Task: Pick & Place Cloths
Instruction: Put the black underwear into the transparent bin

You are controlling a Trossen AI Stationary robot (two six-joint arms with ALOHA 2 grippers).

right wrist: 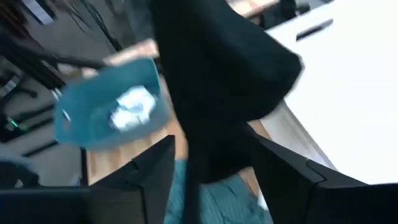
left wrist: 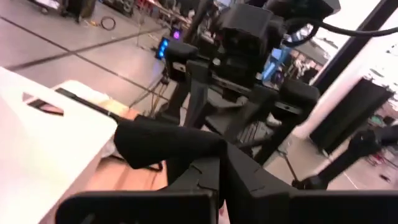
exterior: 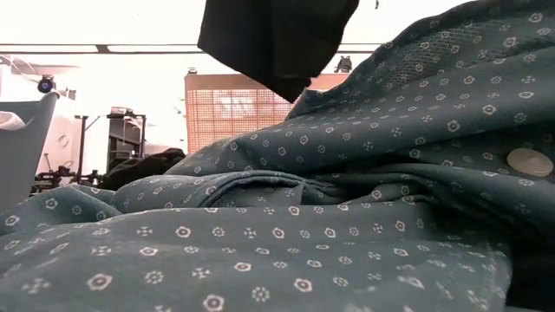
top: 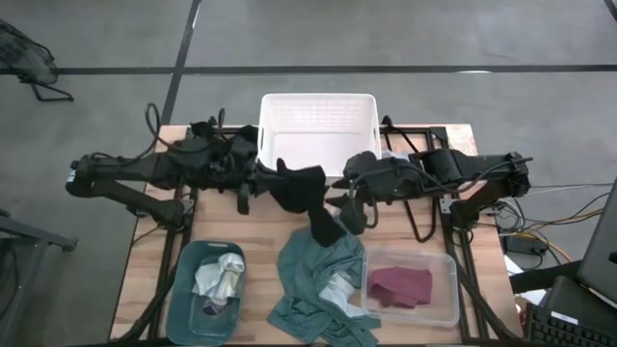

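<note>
Wooden table (top: 246,226) fills the middle of the high view, white bin (top: 318,130) at upper centre. Teal-green patterned shirt (top: 313,280) is heaped at lower centre, blocking most of the low view. Black cloth (top: 307,193) hangs at centre between both arms: left gripper (top: 258,176) clamps its upper-left end, right gripper (top: 349,204) is open beside it. Teal bin (top: 188,289) lower left holds a white-grey rag (top: 220,280); clear bin (top: 448,289) lower right holds a maroon cloth (top: 400,284).

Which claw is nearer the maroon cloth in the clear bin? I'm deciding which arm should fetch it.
Right. The right claw hangs well above and to the left of the maroon cloth; the left claw sits farther off, near the white basket.
</note>
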